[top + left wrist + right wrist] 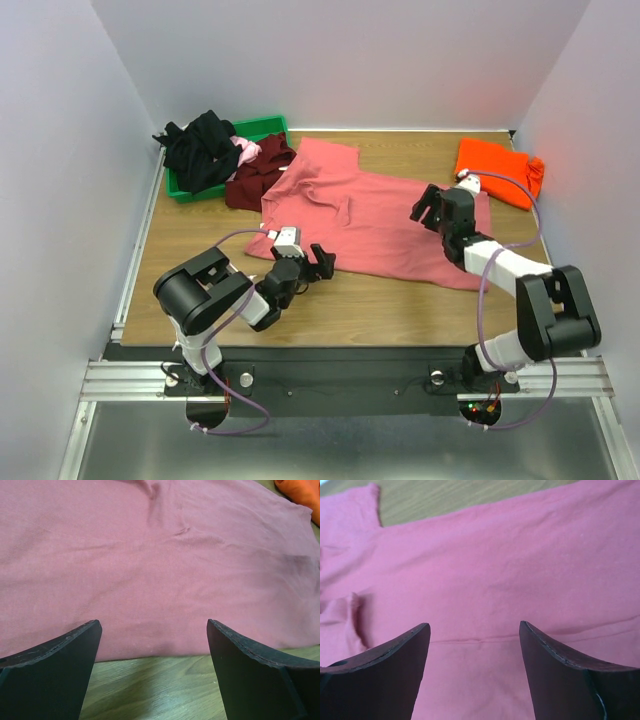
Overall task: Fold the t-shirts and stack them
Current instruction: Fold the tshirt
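Salmon-pink t-shirt spread flat mid-table, with the left gripper at its near-left hem, jaws fully apart, gripping nothing. Right gripper over the shirt's right side, jaws well apart too, nothing held. Orange t-shirt lies far right; black t-shirt and maroon t-shirt heaped at the green bin (far left).

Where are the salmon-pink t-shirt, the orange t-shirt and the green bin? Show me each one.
salmon-pink t-shirt (385, 225): top view, middle of its spread body.
orange t-shirt (497, 167): top view, centre of the bundle.
green bin (262, 127): top view, its bare far rim.
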Tool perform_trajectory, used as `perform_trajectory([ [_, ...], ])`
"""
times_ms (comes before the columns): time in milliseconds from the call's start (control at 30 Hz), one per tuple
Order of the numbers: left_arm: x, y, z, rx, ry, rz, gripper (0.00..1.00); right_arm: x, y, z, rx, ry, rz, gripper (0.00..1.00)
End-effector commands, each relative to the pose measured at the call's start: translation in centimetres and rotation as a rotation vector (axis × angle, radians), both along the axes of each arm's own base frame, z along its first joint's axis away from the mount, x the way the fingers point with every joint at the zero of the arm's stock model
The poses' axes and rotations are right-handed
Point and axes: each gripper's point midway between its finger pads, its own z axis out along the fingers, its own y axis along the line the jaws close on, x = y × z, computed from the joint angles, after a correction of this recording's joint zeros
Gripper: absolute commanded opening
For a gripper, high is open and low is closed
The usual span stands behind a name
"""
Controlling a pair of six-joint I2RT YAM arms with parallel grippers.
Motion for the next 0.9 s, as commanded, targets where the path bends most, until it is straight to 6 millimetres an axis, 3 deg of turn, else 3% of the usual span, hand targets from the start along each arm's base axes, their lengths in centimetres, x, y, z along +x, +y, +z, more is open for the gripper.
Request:
perform_trajectory([
  [0,0.9,0.7,2.4,-0.024,-0.068,0.037,0.99,-1.1,-0.3,2.0,0.032,-0.062,-0.014,0.78],
  [133,1.9,0.7,4.6,-0.042,-0.114,0.051,0.98,-3.1,1.1,0.7,0.126,-0.042,0.043,0.78],
  [300,3.9,0.0,6.3,-0.026,-0.155,0.069,0.99,-5.4,3.4,-2.5,0.209,0.033,0.149,0.78],
  [567,5.2,-0.7,3.7,-0.007,-0.109,0.047,0.98,-7.8,4.3,-6.5,0.255,0.143,0.176,0.81],
  [867,2.9,0.5,-0.3,0.016,0.014,0.032,0.98,-11.1,3.7,-9.2,0.280,0.266,0.106,0.81],
])
